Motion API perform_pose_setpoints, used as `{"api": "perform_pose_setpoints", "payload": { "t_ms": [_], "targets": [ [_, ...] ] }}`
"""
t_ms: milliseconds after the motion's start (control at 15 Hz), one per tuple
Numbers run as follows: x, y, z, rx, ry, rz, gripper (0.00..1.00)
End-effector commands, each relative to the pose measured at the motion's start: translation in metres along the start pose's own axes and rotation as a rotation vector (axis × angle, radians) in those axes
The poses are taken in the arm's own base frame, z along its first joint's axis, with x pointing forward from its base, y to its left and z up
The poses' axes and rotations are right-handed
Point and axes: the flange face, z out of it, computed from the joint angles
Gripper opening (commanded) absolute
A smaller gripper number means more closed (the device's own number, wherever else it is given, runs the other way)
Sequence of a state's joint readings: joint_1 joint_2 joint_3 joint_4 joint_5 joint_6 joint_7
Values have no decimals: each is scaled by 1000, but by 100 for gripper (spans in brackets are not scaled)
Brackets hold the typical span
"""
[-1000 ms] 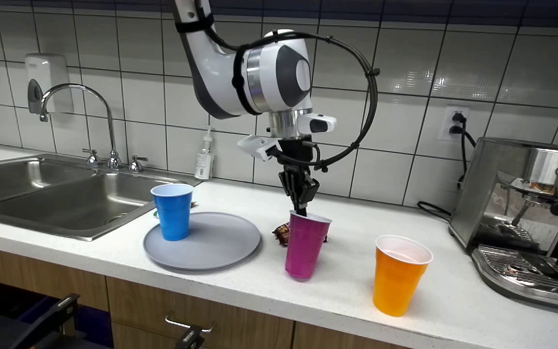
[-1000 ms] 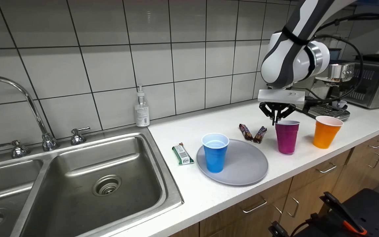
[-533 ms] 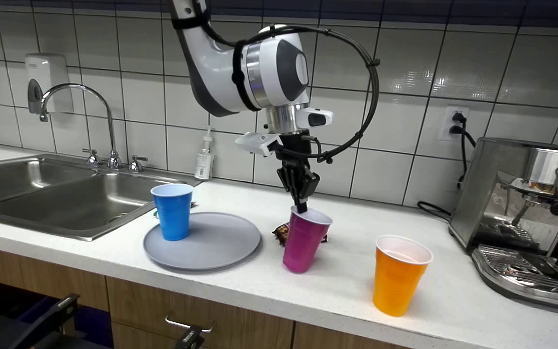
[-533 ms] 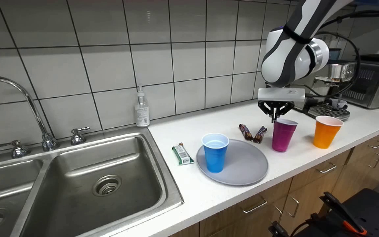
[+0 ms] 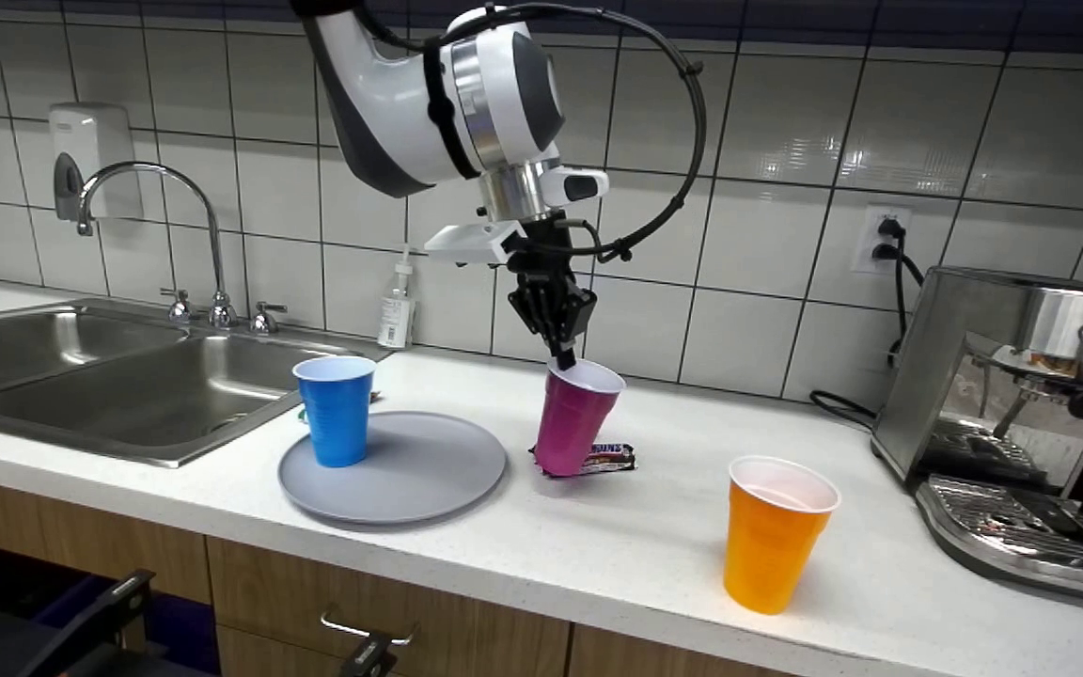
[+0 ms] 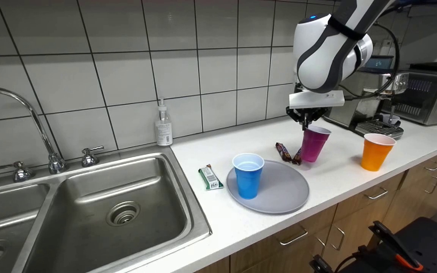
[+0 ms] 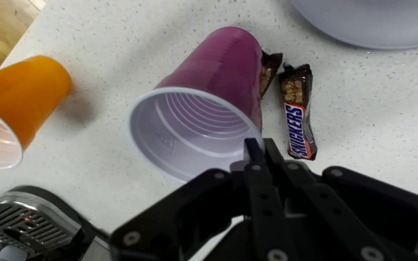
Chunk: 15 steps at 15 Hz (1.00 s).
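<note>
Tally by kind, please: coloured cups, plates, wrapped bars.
Cups: 3 (blue cup, purple cup, orange cup)
Plates: 1 (grey plate)
Wrapped bars: 3 (Snickers bar, partly hidden brown bar, green-wrapped bar)
Total: 7

Cameras: two exterior, one wrist.
In an exterior view, mid-range, facing the wall [image 5: 767, 235] behind the gripper [image 5: 565, 363]; in an exterior view, sink [image 6: 146, 242] nearest, gripper beyond. Both slant down, sharing plate [image 6: 283, 185] and purple cup [image 6: 313, 146]. Wrist view: close above the fingers [image 7: 260, 188], facing down past them into that cup.
</note>
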<state>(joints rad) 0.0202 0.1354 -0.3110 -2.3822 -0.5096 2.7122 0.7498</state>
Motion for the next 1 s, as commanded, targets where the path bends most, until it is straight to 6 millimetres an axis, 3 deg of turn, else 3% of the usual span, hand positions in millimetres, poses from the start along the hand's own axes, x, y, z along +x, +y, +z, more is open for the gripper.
{"api": "perform_pose_setpoints", "payload": {
  "t_ms": [0,400,933],
  "targets": [
    [-13,-17,-28,-2,35,-51,1],
    [-33,-58,-48,-3,88,-114,1],
    [-61,-103,-53,-63,96,-105,1]
  ]
}}
